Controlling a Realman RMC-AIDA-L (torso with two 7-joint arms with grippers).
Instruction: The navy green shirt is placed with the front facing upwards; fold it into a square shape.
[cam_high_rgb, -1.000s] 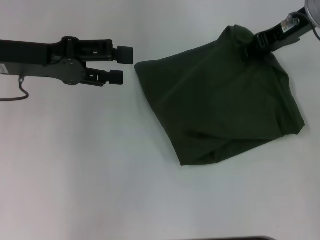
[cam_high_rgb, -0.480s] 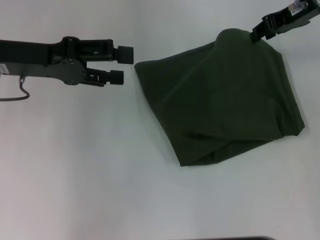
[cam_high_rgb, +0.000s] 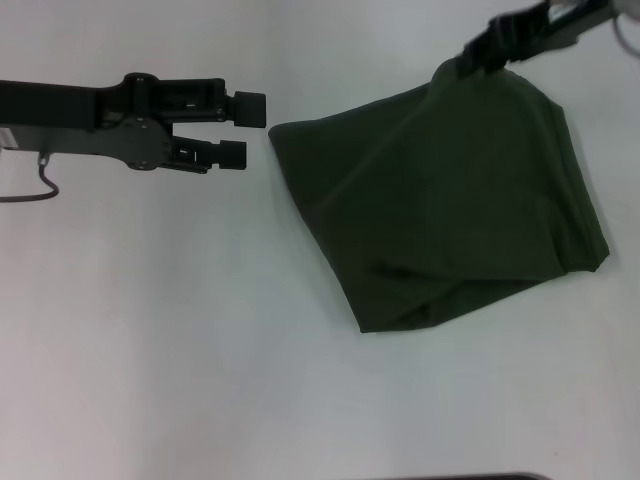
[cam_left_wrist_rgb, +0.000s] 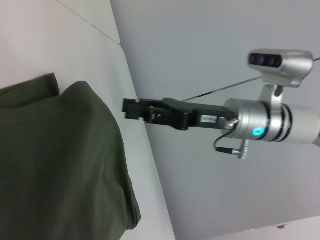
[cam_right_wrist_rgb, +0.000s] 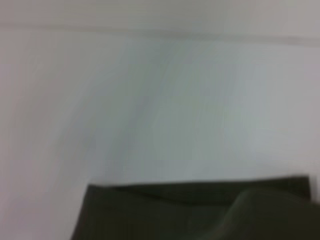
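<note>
Now that my right tool (cam_high_rgb: 470, 60) has let go and lifted off, the navy green shirt (cam_high_rgb: 450, 200) lies folded on the counter (cam_high_rgb: 200, 350).
It rests just beneath that tool, whose opening I cannot tell; my left tool (cam_high_rgb: 245, 128) waits fully open beside the shirt's edge, so squaring up comes next.

bare white table (cam_high_rgb: 180, 340) near side, folded navy green shirt (cam_high_rgb: 450, 200) filling the right

Navy green shirt (cam_high_rgb: 440, 200): soft matt cloth, creased. Table (cam_high_rgb: 200, 350): smooth matt white surface. Left gripper (cam_high_rgb: 245, 130): matt black plastic. Right gripper (cam_left_wrist_rgb: 131, 108): matt black, on glossy silver metal wrist.
</note>
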